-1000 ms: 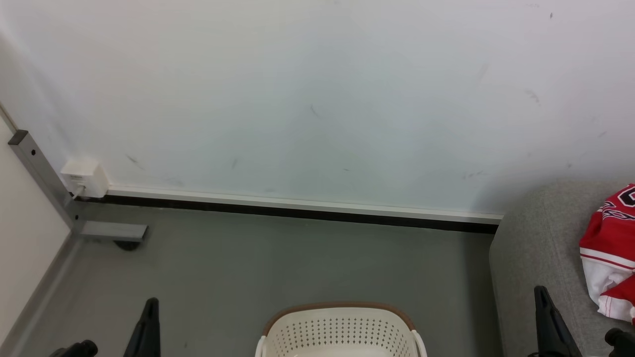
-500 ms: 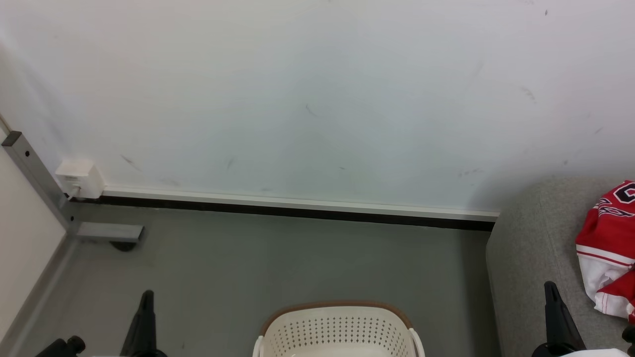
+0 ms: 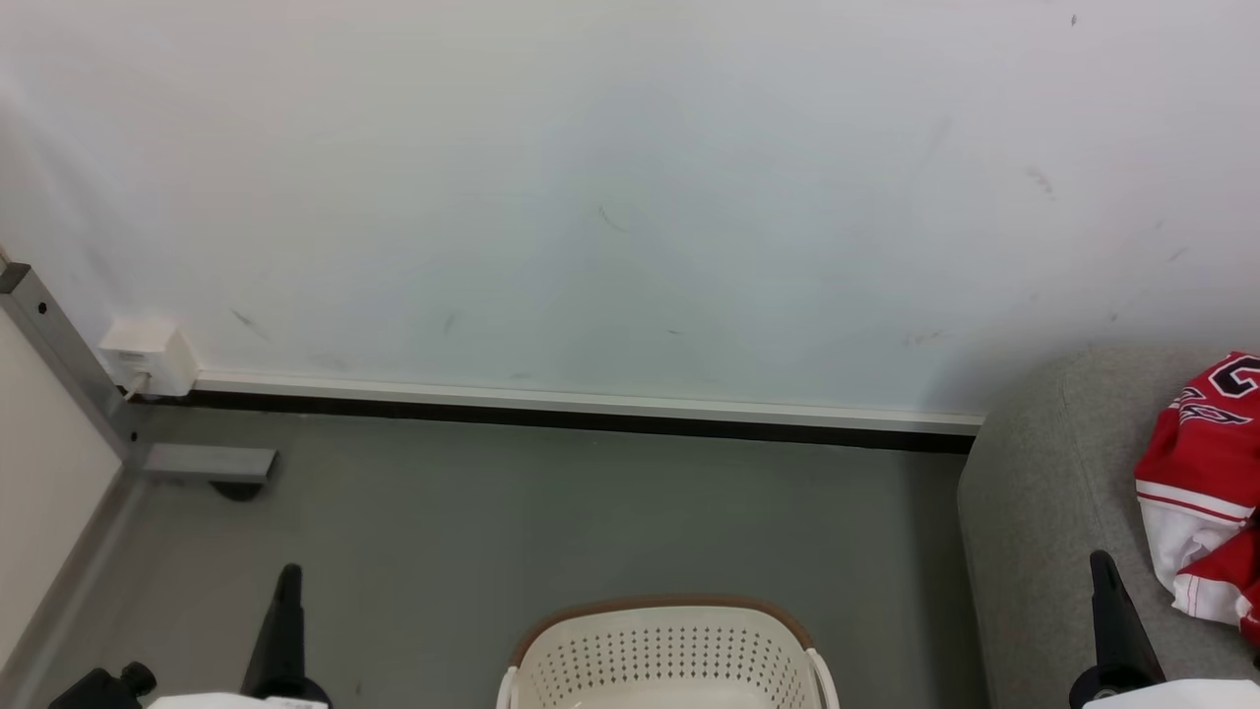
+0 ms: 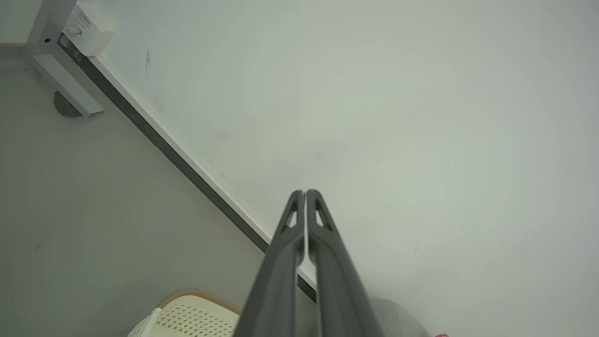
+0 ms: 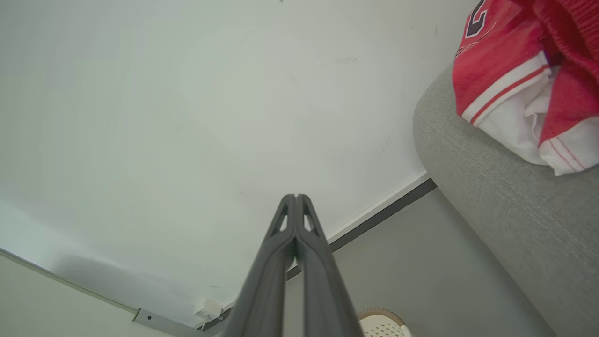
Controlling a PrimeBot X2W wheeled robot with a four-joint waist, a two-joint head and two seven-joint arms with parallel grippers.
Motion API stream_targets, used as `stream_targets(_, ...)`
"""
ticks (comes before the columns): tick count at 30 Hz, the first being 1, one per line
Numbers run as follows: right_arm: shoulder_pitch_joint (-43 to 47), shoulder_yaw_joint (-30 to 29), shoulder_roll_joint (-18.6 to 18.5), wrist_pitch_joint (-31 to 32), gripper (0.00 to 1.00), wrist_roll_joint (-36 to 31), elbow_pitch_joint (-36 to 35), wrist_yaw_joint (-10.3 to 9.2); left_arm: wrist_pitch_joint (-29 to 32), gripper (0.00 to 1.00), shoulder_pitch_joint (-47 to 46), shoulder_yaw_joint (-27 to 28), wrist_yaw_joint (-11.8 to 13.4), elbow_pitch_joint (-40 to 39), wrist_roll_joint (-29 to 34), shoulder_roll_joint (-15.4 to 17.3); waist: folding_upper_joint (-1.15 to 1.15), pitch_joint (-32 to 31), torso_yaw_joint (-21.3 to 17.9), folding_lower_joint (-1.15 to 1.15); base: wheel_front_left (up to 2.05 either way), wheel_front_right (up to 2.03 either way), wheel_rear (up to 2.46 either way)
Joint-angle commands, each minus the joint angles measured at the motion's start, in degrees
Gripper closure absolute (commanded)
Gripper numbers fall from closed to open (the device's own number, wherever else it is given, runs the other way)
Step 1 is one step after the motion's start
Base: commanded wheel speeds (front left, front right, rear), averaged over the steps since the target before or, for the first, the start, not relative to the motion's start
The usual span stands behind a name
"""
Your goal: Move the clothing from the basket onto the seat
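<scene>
At far left we see a grey metal post [image 3: 59,335] with a flat foot, and a small white plastic box [image 3: 148,354] against the smooth, scuffed wall [image 3: 630,197]. Our left gripper [image 3: 288,576] points up over the matt grey floor [image 3: 591,512], its dark fingers pressed together on nothing. The basket [image 3: 669,603], cream perforated plastic under a curved brown rim, stands bottom centre. Right of it rises the seat [image 3: 1043,512], coarse grey weave with rounded edges. Our right gripper [image 3: 1102,566] is likewise closed and empty, beside the clothing [image 3: 1196,463], crumpled red cloth with white trim lying on the seat. Since a second ago the whole head view has slid slightly leftward, and pale forearms [image 3: 226,701] have come in below both grippers. The wrist views show triangular cut-outs near the fingertips, which the head view does not resolve
</scene>
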Motion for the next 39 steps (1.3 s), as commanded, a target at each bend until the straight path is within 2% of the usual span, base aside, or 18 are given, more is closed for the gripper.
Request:
stream_targets(1,-1.62,-0.43,-0.48,0.46,1.0,1.69,-0.27,-0.05,0.5,1.0,-1.32,0.27,0.13,-0.74,-2.05,0.06,0.0,0.02,-0.05,0.0,0.0,0.0,0.0)
stream_targets(39,-3.86,-1.71,-1.46,5.16,1.0,23.47,0.72,-0.08,6.41,1.0,-3.71,1.36,1.31,-1.23,-23.57,-0.72,0.0,0.65,-1.62,0.0,0.0,0.0,0.0)
